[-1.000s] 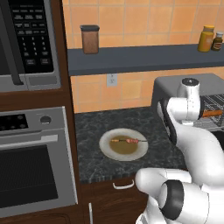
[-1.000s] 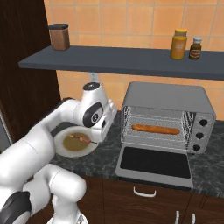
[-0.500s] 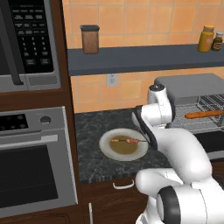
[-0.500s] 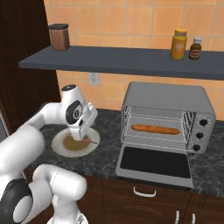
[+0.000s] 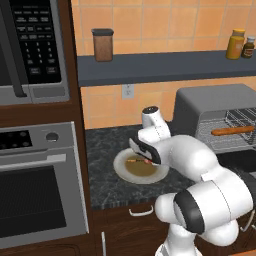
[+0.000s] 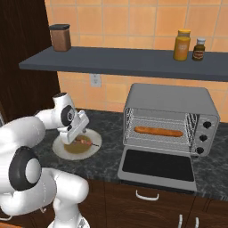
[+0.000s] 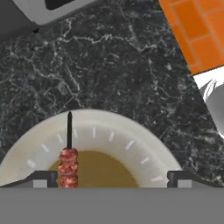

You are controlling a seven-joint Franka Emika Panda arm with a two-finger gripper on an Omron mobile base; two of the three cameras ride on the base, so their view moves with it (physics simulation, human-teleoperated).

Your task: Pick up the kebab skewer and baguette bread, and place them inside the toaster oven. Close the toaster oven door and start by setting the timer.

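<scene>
The thin kebab skewer with red-brown meat pieces [image 7: 68, 151] lies on the round cream plate [image 7: 144, 151] near the table's front edge, under the wide-open, empty end effector [image 7: 107, 178]. Light, stiff, probably slippery: grip across the meat.

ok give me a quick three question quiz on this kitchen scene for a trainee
1. True or false: the baguette already lies on the rack inside the toaster oven.
2. Where is the kebab skewer? A) on the shelf B) on the plate C) in the gripper
3. Fill in: the toaster oven door is ____.

Key: 1 true; 2 B, it rests on the plate with the open gripper above it; 3 open, folded down flat.
</scene>
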